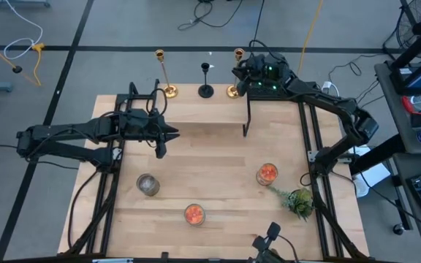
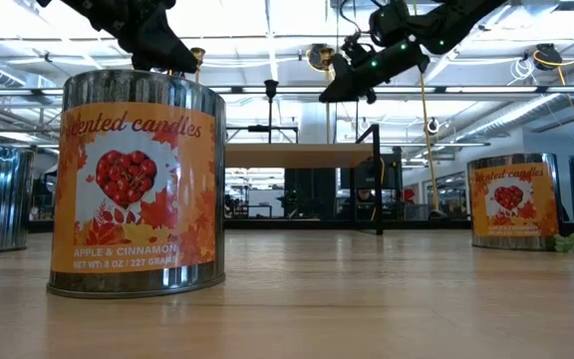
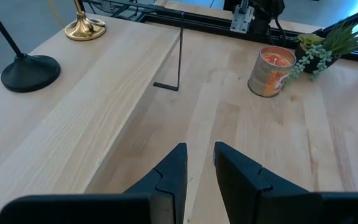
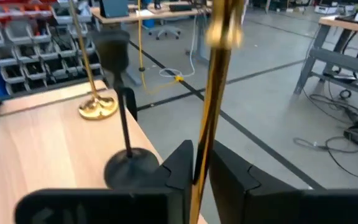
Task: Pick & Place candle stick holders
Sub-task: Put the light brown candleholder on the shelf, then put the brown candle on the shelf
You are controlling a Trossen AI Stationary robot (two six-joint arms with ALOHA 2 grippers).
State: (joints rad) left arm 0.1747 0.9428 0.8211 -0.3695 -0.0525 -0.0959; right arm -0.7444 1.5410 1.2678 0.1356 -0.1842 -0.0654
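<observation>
- The right gripper point(image 1: 241, 75) is at the table's far edge, right of its middle, with its fingers point(image 4: 182, 165) closed on the stem of a gold candle stick holder point(image 4: 213, 93).
- That held gold candle stick holder stands upright, its flared base point(image 1: 232, 91) at the far edge of the raised wooden shelf point(image 1: 196, 109).
- The black candle stick holder point(image 1: 206, 80) stands upright on the shelf's far edge, just left of the held one and apart from it.
- The second gold candle stick holder point(image 1: 164, 73) stands upright further left along the same edge, near the shelf's far-left corner.
- The left gripper point(image 1: 161, 150) hangs over the table left of centre, just beside the shelf's near edge; its fingers point(image 3: 169, 174) are slightly parted with nothing between them.
- Three scented candle tins sit on the near half of the table point(image 1: 218, 183): one grey-topped point(image 1: 148, 184), one near the front edge point(image 1: 194, 214), one toward the right edge point(image 1: 267, 174).
- A green plant sprig point(image 1: 298, 201) lies at the right edge, close to that third tin.
</observation>
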